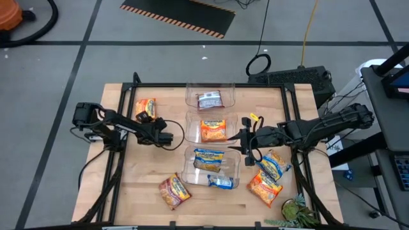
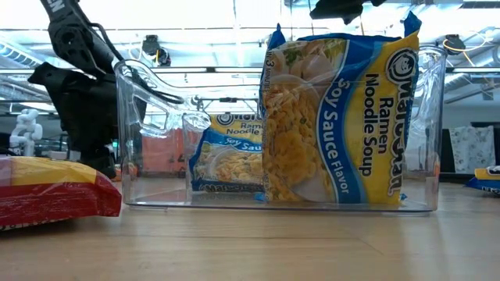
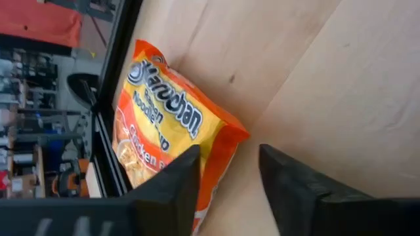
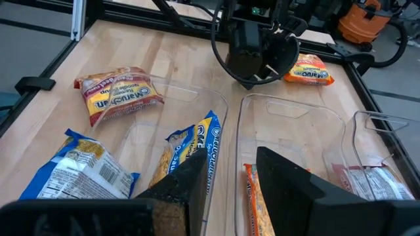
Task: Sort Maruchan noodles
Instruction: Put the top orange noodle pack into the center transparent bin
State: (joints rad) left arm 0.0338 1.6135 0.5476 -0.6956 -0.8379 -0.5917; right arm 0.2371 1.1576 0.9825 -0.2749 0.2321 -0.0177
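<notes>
orange noodle packet (image 3: pixel 167 141) just ahead of left tool (image 3: pixel 226 180)

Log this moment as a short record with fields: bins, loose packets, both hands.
far bin: one reddish-brown packet
middle bin: one orange packet
near bin: two blue-and-yellow packets
loose on table: orange packet at far left, reddish-brown packet at near left, blue-and-yellow and orange at near right
left hand: open, empty, beside the far-left orange packet
right hand: open, empty, by the bins
</notes>
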